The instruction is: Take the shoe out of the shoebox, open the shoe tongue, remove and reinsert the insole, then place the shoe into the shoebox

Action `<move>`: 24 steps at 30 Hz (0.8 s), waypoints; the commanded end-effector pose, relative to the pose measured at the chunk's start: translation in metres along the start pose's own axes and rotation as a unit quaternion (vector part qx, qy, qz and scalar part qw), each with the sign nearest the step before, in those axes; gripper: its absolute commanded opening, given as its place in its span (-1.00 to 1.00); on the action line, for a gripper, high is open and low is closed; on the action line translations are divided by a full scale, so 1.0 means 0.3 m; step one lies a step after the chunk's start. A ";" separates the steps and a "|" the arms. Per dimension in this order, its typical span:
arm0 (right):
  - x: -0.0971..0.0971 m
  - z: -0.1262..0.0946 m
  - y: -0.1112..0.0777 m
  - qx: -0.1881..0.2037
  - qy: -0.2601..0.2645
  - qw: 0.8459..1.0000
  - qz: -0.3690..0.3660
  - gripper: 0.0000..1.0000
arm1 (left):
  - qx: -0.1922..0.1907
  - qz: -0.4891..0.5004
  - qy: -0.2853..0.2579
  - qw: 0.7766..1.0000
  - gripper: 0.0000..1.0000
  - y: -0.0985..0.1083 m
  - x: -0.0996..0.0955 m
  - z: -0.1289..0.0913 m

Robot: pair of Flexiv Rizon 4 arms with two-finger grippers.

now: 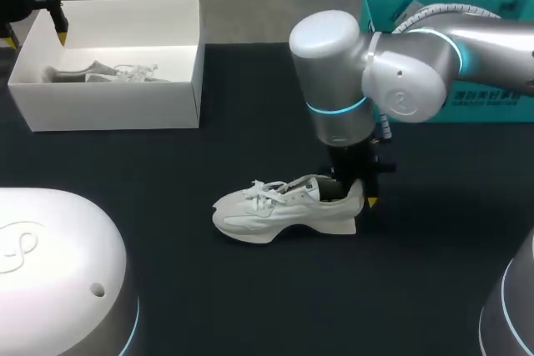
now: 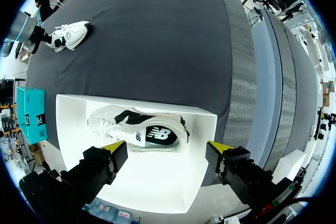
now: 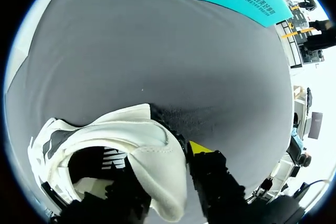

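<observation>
White is the colour of the shoe (image 1: 284, 210) that stands on its sole in the middle of the black table (image 1: 250, 289). Its toe points to my left side and its laces are loose on top. My right arm (image 1: 400, 72) comes in from the right and bends down over the back of this shoe. The right gripper (image 1: 357, 191) is at the heel. In the right wrist view, one finger with a yellow tip (image 3: 199, 148) is pressed on the outside of the heel, and the other finger is down inside the shoe. The soft heel wall is pinched between the two, so the jaws are clamped on the shoe. The inside of the shoe looks dark. Far back on my left sits the white shoebox (image 1: 108, 106) with no lid on it. A second shoe (image 2: 139, 132) lies on its side in the box, close to one wall, white on the outside and black on the inside. The left gripper (image 2: 167, 147) hangs over the box with its jaws wide apart, and nothing is held between them. A teal box (image 1: 484, 106) sits at the back of the table on my right, well apart from the shoe.
</observation>
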State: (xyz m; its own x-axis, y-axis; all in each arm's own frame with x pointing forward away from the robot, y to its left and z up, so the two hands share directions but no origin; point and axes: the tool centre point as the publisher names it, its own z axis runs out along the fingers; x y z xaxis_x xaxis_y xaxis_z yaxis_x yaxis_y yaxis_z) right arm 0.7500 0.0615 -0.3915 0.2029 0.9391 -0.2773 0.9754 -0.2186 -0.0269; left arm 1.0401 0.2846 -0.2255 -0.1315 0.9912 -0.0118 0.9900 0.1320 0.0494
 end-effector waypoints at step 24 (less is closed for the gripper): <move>-0.114 -0.338 0.051 -0.148 0.221 0.862 -0.432 1.00 | -0.001 0.000 0.001 1.000 1.00 -0.003 0.000 -0.001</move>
State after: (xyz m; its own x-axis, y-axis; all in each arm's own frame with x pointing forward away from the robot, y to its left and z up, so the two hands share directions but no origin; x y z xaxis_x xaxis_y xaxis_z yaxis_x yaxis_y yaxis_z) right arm 0.7719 0.0656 -0.2927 -0.3880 0.9191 -0.0688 0.9176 0.3922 0.0651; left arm 1.0401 0.2846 -0.2255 -0.1315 0.9912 -0.0118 0.9900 0.1319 0.0494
